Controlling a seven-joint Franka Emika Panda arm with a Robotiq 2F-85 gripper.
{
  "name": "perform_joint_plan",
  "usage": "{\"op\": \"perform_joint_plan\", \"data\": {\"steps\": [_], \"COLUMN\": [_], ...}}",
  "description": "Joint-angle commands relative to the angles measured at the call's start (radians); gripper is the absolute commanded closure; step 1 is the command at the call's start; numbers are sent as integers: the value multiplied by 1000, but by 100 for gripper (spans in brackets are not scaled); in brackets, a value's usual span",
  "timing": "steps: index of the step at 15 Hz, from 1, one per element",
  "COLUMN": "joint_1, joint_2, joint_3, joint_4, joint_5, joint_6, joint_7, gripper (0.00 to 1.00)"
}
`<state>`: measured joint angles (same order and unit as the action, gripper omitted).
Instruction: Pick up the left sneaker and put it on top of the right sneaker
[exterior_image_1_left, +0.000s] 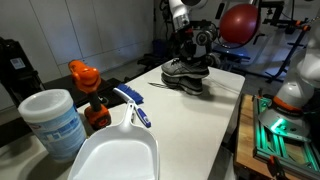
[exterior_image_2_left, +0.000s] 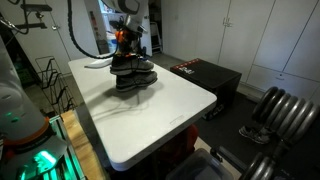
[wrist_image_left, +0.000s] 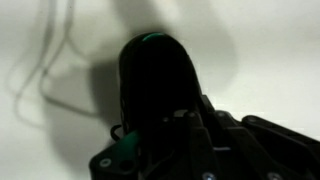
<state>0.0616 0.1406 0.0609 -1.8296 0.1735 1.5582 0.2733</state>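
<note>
Since both exterior views show one grey shoe lying on its twin, I take the upper one as the left sneaker (exterior_image_2_left: 130, 64) and the lower as the right sneaker (exterior_image_2_left: 136, 82). Placement looks nearly done. The tool (exterior_image_2_left: 128, 45) sits directly above the right sneaker, down at the upper shoe's collar. The wrist view is too dark, so I cannot tell whether the jaws are spread or clamped on the shoe.

Step in hand, as judged: settle and release.
- Check that the upper sole rests flat along the right sneaker, not hanging over its side.
- Let go gently, then lift straight up so the fingers do not snag the laces or collar and drag the shoe off.

Surroundings:
- The white surface (exterior_image_2_left: 170, 110) around the right sneaker is mostly bare.
- A loose shoelace (wrist_image_left: 42, 78) lies just beside it and could catch a falling shoe.
- Well apart from the right sneaker, towards the camera: orange power drill (exterior_image_1_left: 88, 80), white tub (exterior_image_1_left: 55, 122), dustpan (exterior_image_1_left: 115, 155), blue-handled brush (exterior_image_1_left: 132, 108).
- A black box (exterior_image_2_left: 205, 75) stands off the surface beyond it.
- Nothing blocks a vertical retreat.
</note>
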Motion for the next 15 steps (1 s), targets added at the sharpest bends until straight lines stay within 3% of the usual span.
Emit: {"op": "perform_joint_plan", "data": {"steps": [1, 5, 6, 7, 15], "joint_1": [0, 6, 6, 6, 4], "joint_2": [23, 31, 29, 27, 11], "joint_3": [-9, -7, -8, -8, -10], "joint_4": [-2, -3, -2, -2, -11], "joint_5": [41, 25, 27, 26, 22], "joint_6": [-1, -16, -16, -17, -10], "joint_7": [37, 26, 27, 29, 21], "gripper": [98, 96, 85, 67, 9]}}
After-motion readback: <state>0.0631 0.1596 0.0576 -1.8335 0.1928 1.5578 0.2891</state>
